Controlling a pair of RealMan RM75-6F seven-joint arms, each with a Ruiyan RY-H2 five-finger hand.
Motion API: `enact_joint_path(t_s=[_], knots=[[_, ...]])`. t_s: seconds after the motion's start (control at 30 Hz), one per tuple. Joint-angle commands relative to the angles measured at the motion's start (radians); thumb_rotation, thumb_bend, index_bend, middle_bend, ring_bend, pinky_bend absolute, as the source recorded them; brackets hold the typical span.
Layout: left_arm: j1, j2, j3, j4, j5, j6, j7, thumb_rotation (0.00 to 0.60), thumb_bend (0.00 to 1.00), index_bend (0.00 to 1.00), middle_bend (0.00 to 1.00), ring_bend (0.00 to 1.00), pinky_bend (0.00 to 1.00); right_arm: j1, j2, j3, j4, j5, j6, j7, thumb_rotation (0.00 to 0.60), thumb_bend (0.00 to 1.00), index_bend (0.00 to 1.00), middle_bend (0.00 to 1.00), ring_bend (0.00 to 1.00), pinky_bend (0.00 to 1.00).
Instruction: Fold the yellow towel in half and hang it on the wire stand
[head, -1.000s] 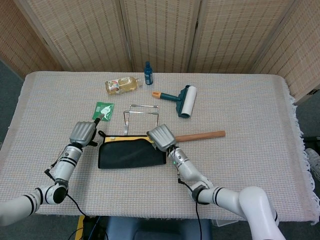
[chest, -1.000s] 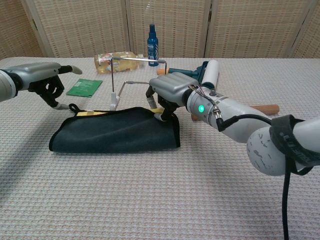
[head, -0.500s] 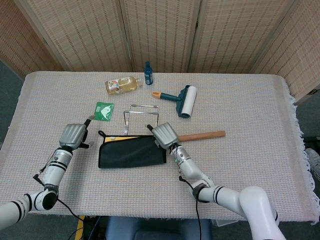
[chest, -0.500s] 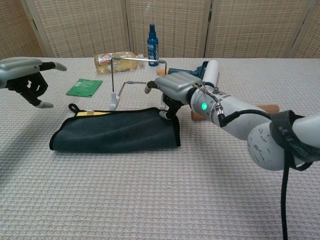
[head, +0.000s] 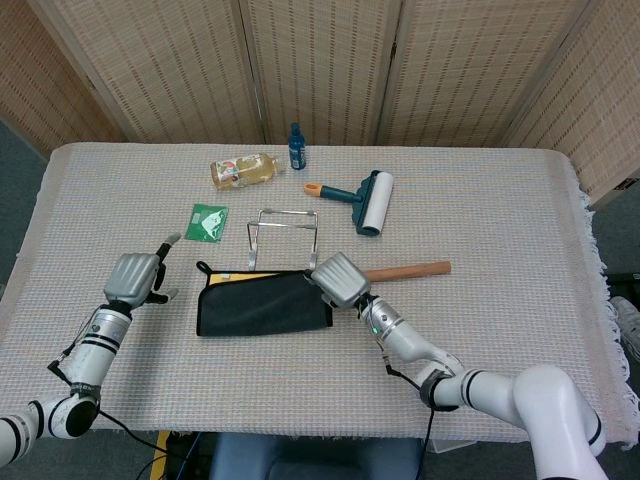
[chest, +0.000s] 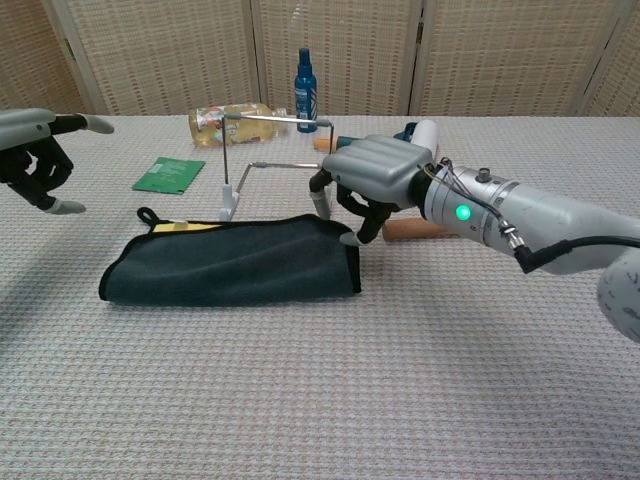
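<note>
Towel (chest: 230, 268) lies folded at centre frame, both empty hands' fingers loosely curled, so the right hand (chest: 372, 185) should pinch its upper edge before lifting toward the wire stand (chest: 270, 150).

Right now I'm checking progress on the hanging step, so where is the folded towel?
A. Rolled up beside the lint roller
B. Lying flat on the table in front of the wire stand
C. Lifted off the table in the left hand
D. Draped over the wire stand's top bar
B: the folded towel lies flat on the table in front of the wire stand, whose top bar is bare.
</note>
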Motion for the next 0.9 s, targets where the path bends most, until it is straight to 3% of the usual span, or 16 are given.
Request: enact_joint_path(t_s=[0.03, 0.27, 0.47, 0.9], knots=[[0.012, 0.011, 0.006, -0.014, 0.016, 0.014, -0.009, 0.6, 0.28, 0.0, 0.79, 0.72, 0.91, -0.011, 0.027, -0.043, -0.009, -0.048, 0.01, 0.042, 0.6, 0.26, 0.47, 0.84, 0.95, 1.0], [0.048, 0.044, 0.016, -0.06, 0.066, 0.07, -0.026, 0.6, 0.28, 0.0, 0.79, 0.72, 0.91, -0.014, 0.015, -0.078, 0.039, -0.088, 0.005, 0.056, 0.6, 0.24, 0.47, 0.84, 0.95, 1.0], [0.072, 0.068, 0.025, -0.091, 0.098, 0.098, -0.035, 0.6, 0.28, 0.0, 0.79, 0.72, 0.91, -0.021, 0.012, -0.08, 0.062, -0.103, 0.025, 0.088, 0.6, 0.16, 0.47, 0.84, 0.95, 1.0], [0.09, 0.086, 0.021, -0.115, 0.097, 0.101, -0.032, 0.6, 0.28, 0.0, 0.79, 0.72, 0.91, -0.003, -0.036, -0.085, 0.136, -0.127, 0.01, 0.088, 0.6, 0.17, 0.47, 0.84, 0.95, 1.0]])
